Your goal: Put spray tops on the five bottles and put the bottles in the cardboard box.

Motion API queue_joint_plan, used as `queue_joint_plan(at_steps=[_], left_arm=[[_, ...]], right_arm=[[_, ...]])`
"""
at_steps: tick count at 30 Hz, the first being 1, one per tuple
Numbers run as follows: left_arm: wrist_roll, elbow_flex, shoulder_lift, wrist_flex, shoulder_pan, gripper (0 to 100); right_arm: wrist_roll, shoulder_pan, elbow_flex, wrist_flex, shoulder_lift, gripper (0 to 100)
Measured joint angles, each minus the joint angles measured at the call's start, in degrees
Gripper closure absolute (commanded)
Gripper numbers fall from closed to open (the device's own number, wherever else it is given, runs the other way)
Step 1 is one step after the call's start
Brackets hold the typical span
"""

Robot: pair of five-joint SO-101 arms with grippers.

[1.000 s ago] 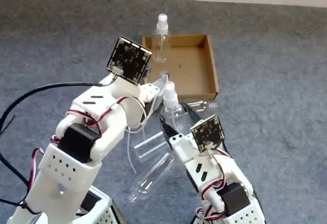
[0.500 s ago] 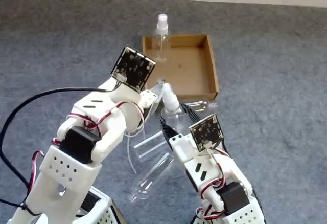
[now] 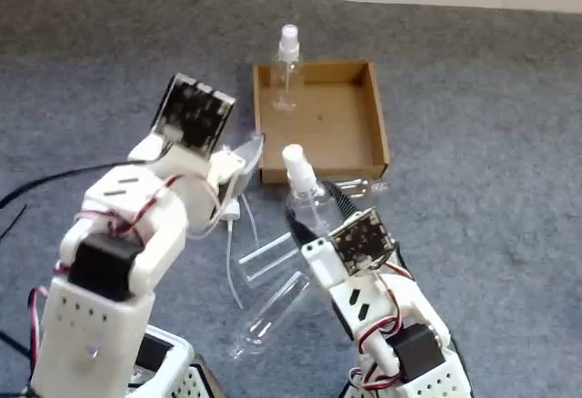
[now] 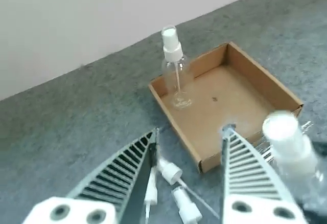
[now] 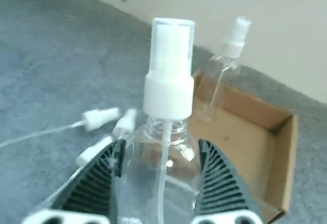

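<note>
Right tool point(image 5: 161, 152) grips a bottle point(image 5: 168, 86) just outside the cardboard box point(image 5: 287, 157) wall.

Our left arm point(image 3: 136, 225), white plastic with red and black wires, leans up towards the near left corner of the open brown cardboard box point(image 3: 377, 134). Its left gripper point(image 4: 189, 132) hangs just outside that corner, jaws half open with nothing between them. Our right arm point(image 3: 382, 312), of the same white plastic, rises in front of the box's near wall. The right gripper point(image 5: 159, 148) is closed around the body of a clear plastic bottle with a white spray top point(image 5: 163, 178), held upright just short of that wall.
</note>
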Motion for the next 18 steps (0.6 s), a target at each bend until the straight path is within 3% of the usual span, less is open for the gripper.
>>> queue_joint_plan(at_steps=[6, 11, 18], left_arm=[[0.0, 15.4, -10.2, -1.8, 0.3, 80], [-0.1, 28.2, -13.9, -7.4, 0.2, 80], [-0.1, 33.3, -20.8, -8.7, 0.2, 75]], right_arm=[[-0.1, 4.4, -4.4, -8.0, 8.9, 99.5], [-2.5, 4.4, -19.7, -10.3, 30.5, 99.2], [-6.8, -0.9, -41.7, -7.1, 61.0, 99.4]])
